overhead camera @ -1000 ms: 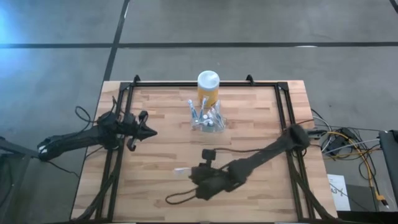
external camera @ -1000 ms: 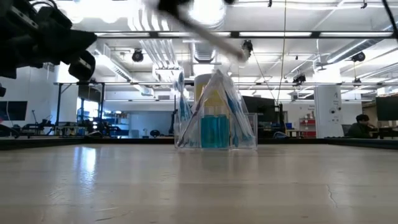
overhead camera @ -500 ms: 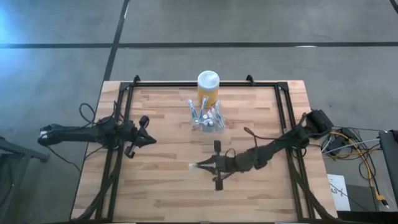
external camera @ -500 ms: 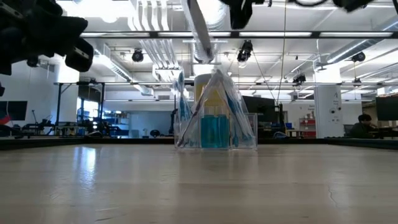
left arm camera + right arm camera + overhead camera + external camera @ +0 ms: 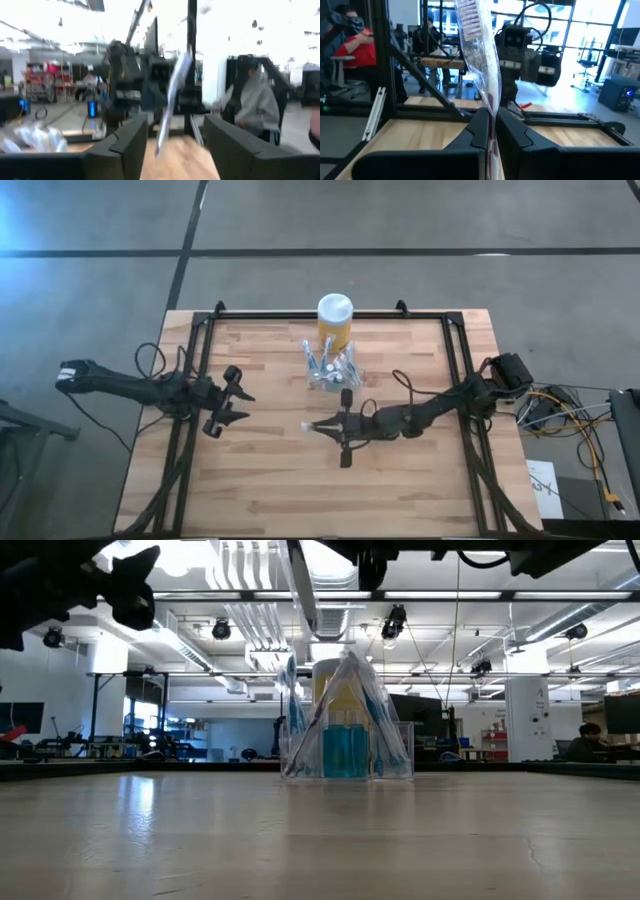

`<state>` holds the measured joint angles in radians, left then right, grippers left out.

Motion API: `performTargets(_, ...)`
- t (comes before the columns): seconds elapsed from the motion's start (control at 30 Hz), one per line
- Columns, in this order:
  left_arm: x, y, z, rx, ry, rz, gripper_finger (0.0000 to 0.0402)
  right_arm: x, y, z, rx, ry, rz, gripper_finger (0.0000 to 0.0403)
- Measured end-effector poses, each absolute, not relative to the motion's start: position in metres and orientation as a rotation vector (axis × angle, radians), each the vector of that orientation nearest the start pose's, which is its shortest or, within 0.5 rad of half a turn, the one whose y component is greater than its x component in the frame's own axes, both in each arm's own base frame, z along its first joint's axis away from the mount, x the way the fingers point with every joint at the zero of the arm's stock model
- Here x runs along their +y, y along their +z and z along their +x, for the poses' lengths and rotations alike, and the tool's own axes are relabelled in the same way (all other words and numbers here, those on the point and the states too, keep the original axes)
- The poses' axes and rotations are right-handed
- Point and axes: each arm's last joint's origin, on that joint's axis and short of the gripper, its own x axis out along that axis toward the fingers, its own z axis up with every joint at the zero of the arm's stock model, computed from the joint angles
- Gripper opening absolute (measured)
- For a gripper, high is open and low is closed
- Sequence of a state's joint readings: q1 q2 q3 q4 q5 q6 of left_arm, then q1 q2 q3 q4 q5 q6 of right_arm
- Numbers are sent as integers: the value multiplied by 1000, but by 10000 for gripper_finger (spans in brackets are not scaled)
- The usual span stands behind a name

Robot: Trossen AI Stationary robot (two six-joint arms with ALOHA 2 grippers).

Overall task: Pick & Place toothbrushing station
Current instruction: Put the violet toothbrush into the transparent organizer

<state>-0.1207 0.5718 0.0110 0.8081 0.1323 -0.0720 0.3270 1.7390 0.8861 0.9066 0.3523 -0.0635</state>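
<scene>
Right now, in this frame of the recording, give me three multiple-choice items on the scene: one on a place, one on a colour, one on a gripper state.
1. Where does the yellow jar with a white lid stand?
A. Right behind the small clear plastic holder, near the table's far edge
B. At the near edge
C. On the floor

2. What colour is the block seen inside the clear holder in the low view?
A. Red
B. Blue
C. Black

3. What is the right gripper doing?
A. Open and empty
B. Shut on a thin toothbrush in clear wrapping
C. Holding the jar

Answers: 1 A, the high view shows the jar just beyond the holder. 2 B, a blue block shows through the clear wall. 3 B, the right wrist view shows the fingers closed on the wrapped toothbrush, while the left gripper waits open at the table's left.
</scene>
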Motion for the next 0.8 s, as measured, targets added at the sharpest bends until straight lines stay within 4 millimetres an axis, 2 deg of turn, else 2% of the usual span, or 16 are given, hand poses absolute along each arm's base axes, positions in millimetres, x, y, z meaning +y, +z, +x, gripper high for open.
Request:
performTargets(0.13, -24, 193, 140, -181, -282, -58, 217, 105, 231, 351, -109, 5, -31, 13)
performTargets(0.37, -35, 201, 169, -105, -309, -87, 224, 101, 235, 354, -131, 10, -43, 13)
performTargets(0.8, -50, 212, 231, -72, -312, -30, 288, 95, 213, 364, -166, -21, -48, 13)
